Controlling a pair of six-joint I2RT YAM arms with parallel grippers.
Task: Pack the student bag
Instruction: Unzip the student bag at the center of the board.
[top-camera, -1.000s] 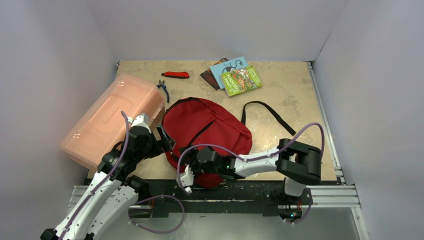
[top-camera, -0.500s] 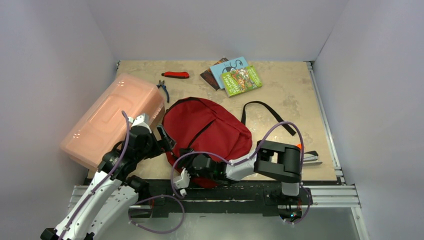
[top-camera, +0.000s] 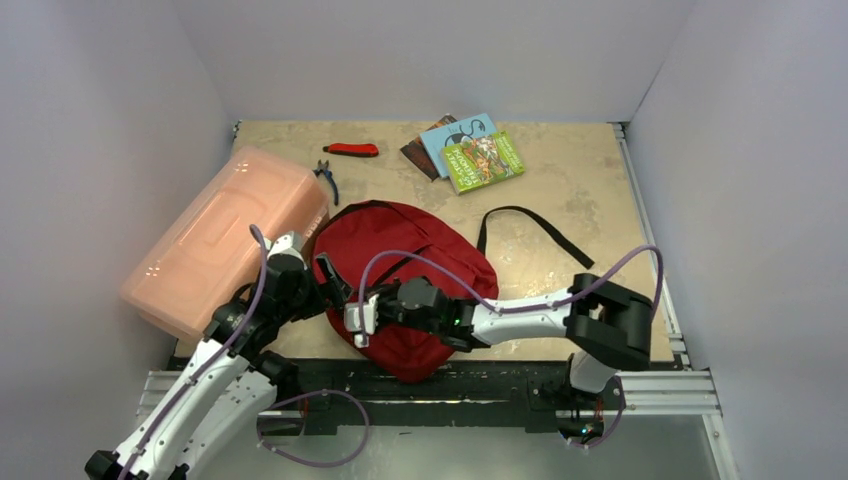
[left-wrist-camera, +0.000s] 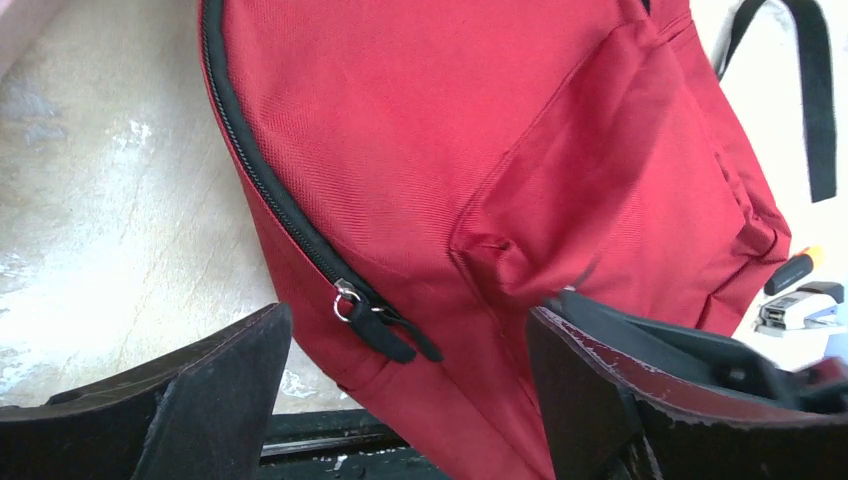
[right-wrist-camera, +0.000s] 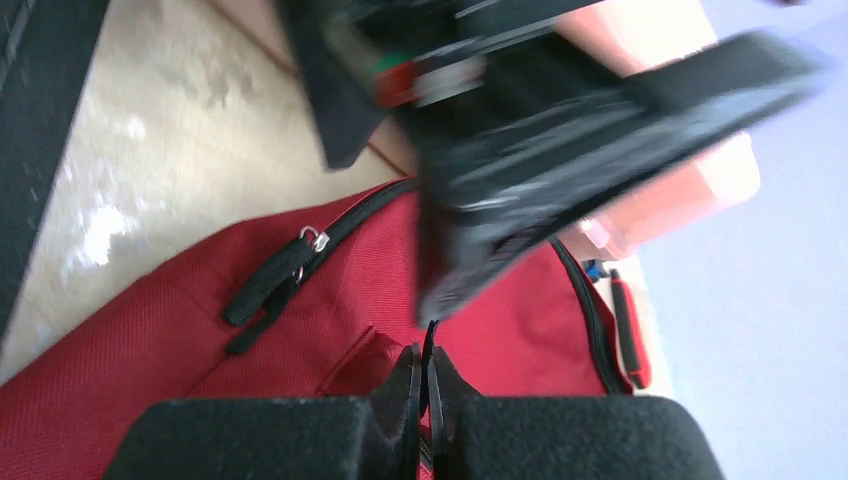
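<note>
Arms meet over the student bag (top-camera: 420, 250)
Left claw (left-wrist-camera: 405, 345) spread wide at its zipper edge — right claw (top-camera: 353, 318) closed, arm stretched leftward.

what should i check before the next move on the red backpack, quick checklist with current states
1. Bag open for packing: not ok, the main zipper of the red fabric backpack is zipped shut.
2. Pull lined up: ok, the black zipper pull sits inside the open left gripper, ungripped.
3. Fabric pinched: cannot tell, the right gripper is shut by the front pocket.
4. Room between the grippers: not ok, looks tight.
5. Items free: ok, the paperback books lie uncovered at the far edge.
</note>
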